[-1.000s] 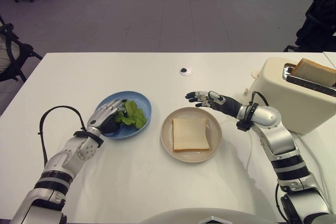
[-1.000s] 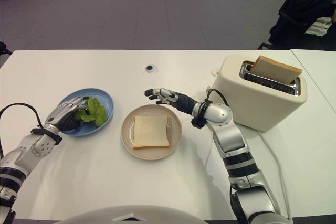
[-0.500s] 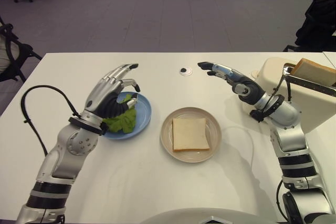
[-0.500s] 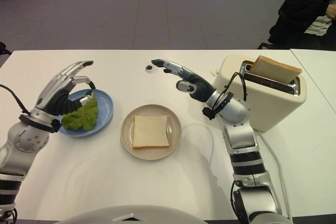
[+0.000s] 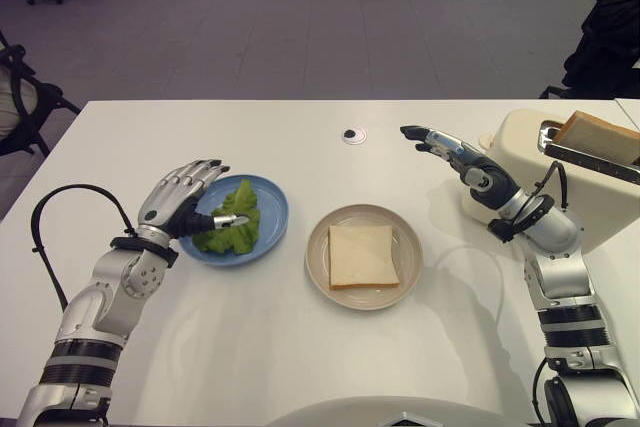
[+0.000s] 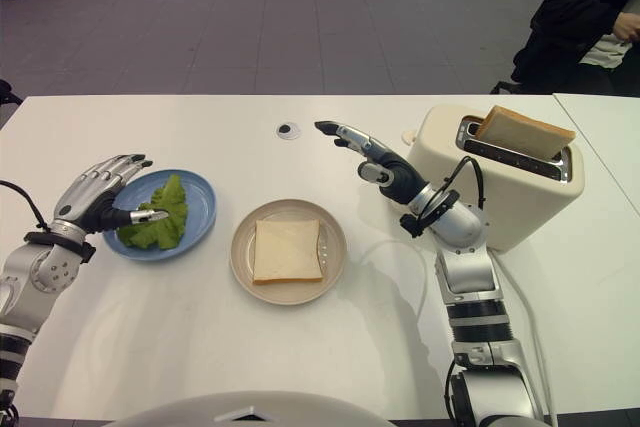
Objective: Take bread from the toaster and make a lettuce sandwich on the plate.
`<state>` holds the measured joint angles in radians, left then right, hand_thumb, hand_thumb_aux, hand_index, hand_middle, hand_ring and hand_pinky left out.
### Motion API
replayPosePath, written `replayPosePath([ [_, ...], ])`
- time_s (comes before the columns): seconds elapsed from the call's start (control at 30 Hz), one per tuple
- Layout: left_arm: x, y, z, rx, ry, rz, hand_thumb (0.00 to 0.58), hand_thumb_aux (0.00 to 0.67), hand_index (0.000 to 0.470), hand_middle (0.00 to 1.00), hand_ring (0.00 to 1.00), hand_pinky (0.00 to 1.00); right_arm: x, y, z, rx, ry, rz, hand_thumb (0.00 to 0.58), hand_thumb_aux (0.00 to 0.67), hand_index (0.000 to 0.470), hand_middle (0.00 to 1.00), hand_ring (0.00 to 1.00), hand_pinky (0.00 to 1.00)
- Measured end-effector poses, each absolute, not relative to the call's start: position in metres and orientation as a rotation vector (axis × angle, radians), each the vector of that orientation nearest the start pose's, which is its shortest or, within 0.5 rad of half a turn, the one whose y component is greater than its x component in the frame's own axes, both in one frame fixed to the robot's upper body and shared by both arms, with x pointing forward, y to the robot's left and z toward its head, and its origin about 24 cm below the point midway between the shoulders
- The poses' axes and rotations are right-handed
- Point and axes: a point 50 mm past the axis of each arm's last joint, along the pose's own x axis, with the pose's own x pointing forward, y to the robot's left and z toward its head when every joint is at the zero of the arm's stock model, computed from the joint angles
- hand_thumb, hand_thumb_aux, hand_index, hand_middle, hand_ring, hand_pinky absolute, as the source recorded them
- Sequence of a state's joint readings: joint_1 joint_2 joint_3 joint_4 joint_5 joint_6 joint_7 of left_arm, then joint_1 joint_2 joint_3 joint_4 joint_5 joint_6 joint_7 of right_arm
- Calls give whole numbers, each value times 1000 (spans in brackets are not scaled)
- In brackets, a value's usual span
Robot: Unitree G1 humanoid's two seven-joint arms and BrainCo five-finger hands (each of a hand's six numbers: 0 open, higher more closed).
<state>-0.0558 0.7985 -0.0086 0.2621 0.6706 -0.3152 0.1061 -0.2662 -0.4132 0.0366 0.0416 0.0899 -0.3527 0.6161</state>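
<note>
Just one bread slice [image 5: 362, 255] on plate [image 5: 318, 259]

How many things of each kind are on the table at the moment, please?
Bread slices: 2
Plates: 2
Lettuce: 1
Toaster: 1
Small round disc: 1
Total: 7

L hand [image 5: 178, 205], R hand [image 5: 466, 160]: fingers extended
</note>
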Motion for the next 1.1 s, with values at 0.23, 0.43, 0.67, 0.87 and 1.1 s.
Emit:
replayPosePath([
  [0.23,255,303,56,1491,2,-146,443,344,241,0,0,0,278,-167,130,-478,-436,710,0,0,0,0,0,0],
  [0.43,256,303,46,1501,24,-173,531,476,334,0,0,0,277,-168,128,-477,-430,709,0,0,0,0,0,0],
  [0.67,259,296,44,1472,-3,-197,580,662,464,0,0,0,277,-167,128,-477,-430,710,0,0,0,0,0,0],
  [0.87,262,292,43,1436,-19,-202,580,670,470,0,0,0,277,-167,128,-478,-435,710,0,0,0,0,0,0],
  [1.1,260,291,44,1417,-47,-203,580,670,470,0,0,0,277,-167,128,-480,-436,710,0,0,0,0,0,0],
])
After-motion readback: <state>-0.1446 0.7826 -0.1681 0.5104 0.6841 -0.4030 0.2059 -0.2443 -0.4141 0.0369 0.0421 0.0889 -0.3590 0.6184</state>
